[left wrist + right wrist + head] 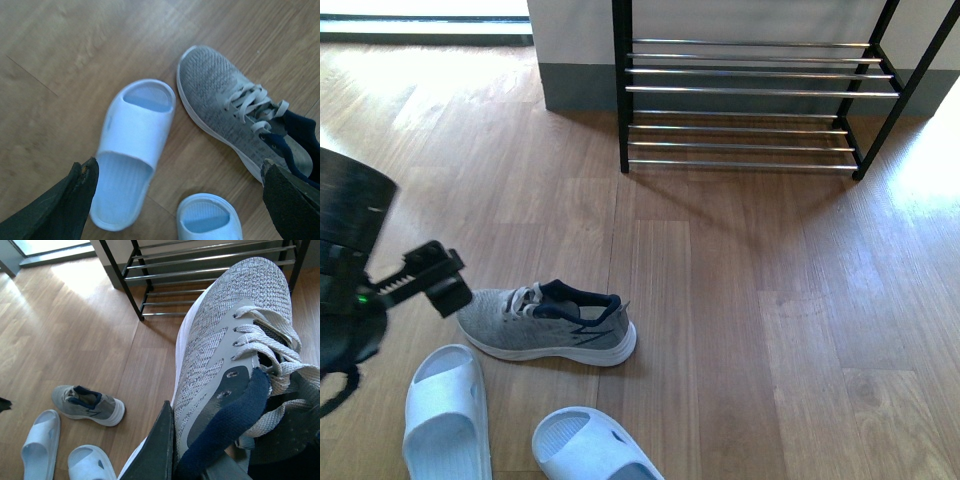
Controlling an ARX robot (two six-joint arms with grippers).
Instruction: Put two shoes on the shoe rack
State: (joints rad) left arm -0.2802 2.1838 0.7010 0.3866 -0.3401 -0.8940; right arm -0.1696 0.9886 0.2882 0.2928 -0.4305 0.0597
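Right gripper (226, 452) grasps lifted shoe (225, 340); left gripper (180, 171), released, hovers at toe edge of floor shoe (548, 322).

A: What do we see lying on the wooden floor (770, 300)?
B: We see a white slipper (445, 410) at the left, with its toe pointing away from us. A second white slipper (590, 447) lies near it, turned at an angle. They do not touch.
A: And behind?
B: We see a white wall (570, 30) with a grey skirting (575, 90).
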